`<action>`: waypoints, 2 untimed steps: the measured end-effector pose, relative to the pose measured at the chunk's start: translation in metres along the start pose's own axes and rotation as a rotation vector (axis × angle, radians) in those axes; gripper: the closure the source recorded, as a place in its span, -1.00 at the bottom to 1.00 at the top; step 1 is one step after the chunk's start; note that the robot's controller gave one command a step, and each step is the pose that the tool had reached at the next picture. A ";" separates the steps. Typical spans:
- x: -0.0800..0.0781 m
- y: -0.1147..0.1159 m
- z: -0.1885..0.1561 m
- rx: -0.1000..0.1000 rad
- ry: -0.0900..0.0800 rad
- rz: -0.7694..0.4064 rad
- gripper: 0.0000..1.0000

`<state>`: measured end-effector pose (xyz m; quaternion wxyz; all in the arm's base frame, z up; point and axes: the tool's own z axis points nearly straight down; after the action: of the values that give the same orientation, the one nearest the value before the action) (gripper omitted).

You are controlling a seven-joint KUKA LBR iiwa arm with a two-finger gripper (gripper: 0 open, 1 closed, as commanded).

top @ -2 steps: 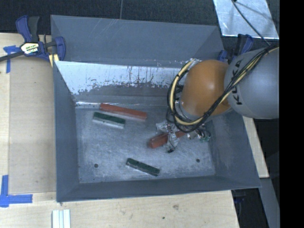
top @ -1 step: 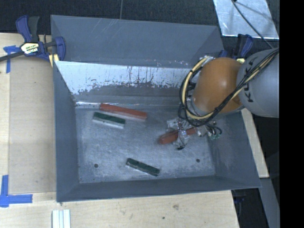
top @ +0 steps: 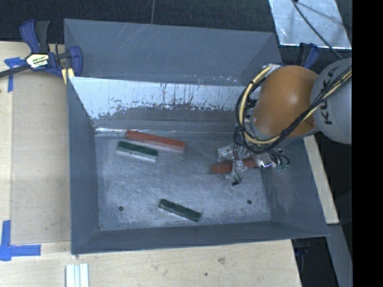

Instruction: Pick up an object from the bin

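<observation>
Camera view: gripper is hanging over a small reddish-brown flat block; closure unclear, nothing is being lifted yet.

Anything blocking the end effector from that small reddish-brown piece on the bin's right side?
Nothing visible. The end effector sits right at the small reddish-brown block; the long red bar and dark green bars lie apart, to its left.

Grey metal bin, long red stick far left, green stick just beside it, dark green stick near, small red piece right
</observation>
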<state>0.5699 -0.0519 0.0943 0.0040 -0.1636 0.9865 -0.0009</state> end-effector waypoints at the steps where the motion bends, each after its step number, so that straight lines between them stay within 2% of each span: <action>1: 0.000 0.001 0.001 -0.002 0.002 0.001 -1.00; 2: -0.027 -0.010 0.025 -0.002 0.003 -0.031 -1.00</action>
<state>0.5984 -0.0525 0.0699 0.0022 -0.1791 0.9838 -0.0003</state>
